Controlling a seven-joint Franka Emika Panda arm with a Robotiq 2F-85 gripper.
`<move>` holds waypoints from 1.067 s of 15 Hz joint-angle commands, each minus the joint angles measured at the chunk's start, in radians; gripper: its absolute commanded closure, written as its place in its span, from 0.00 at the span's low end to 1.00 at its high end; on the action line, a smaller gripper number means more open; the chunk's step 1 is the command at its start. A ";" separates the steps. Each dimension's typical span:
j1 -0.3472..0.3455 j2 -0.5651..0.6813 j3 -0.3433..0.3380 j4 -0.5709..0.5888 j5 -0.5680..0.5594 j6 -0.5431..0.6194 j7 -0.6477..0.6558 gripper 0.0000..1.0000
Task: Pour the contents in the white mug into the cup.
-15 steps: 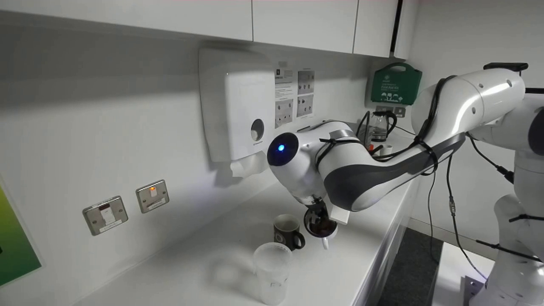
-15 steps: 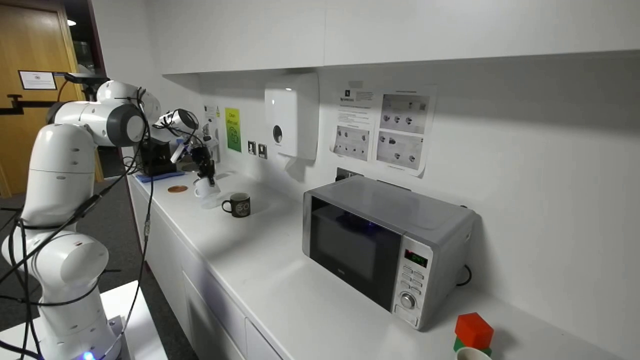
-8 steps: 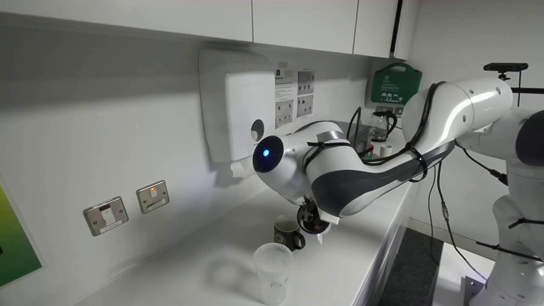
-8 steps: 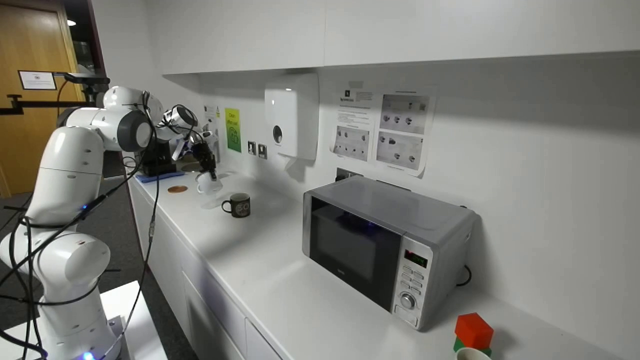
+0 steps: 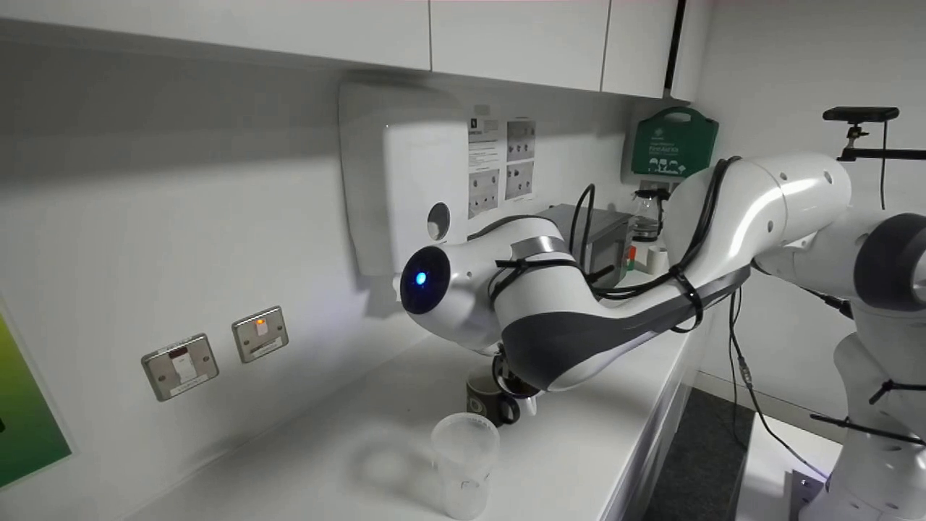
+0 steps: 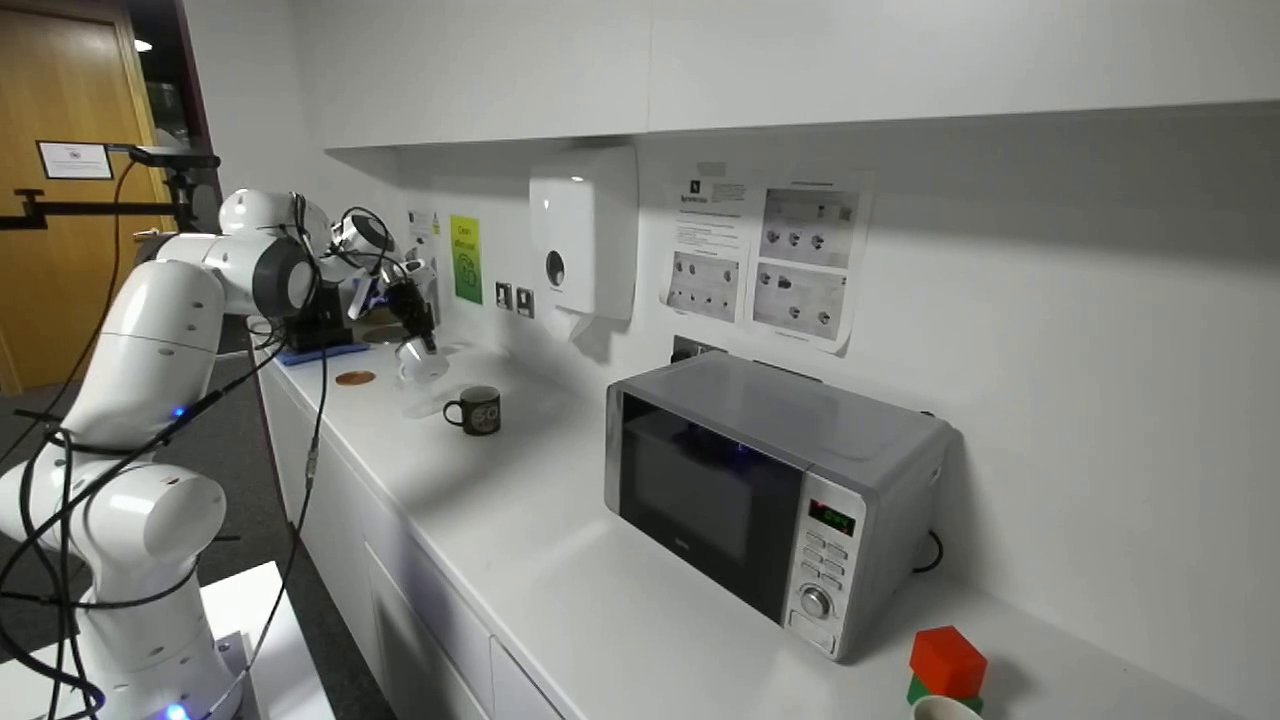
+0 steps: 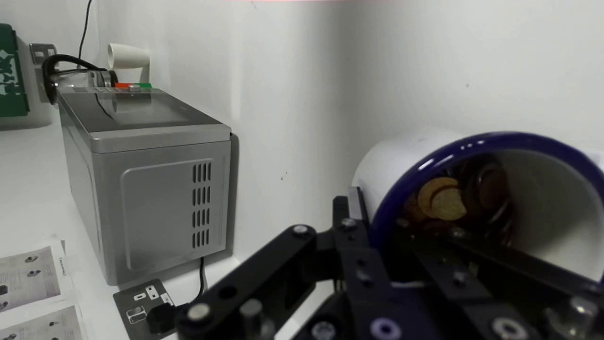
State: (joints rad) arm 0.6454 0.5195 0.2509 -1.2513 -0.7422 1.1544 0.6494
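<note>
While fingers [image 7: 356, 257] pinch the white mug [image 7: 401, 158], white counter [image 6: 555, 550] bearing grey microwave [image 6: 770, 485], wooden door [image 6: 60, 290].

In an exterior view, "Clean" tops the poster [image 6: 465, 262], above right of the claw [image 6: 428, 344]; the dark mug [image 6: 483, 411], below right, seems to read 50. "First Aid Kit" marks the green case [image 5: 673, 142], well beyond the claw.

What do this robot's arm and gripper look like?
The arm is white with rounded segments, dark grey patches, black cables strapped along it, and a blue light on a dark cap. The gripper is black, with linked bars and silvery screws.
</note>
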 commanded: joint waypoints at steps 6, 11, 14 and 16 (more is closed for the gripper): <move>0.100 0.119 -0.094 0.229 -0.042 -0.122 -0.095 0.99; 0.154 0.192 -0.145 0.347 -0.057 -0.178 -0.139 0.99; 0.180 0.253 -0.144 0.445 -0.109 -0.226 -0.182 0.99; 0.200 0.283 -0.151 0.493 -0.144 -0.249 -0.216 0.99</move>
State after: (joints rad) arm 0.8019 0.7403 0.1288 -0.8916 -0.8194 0.9813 0.5170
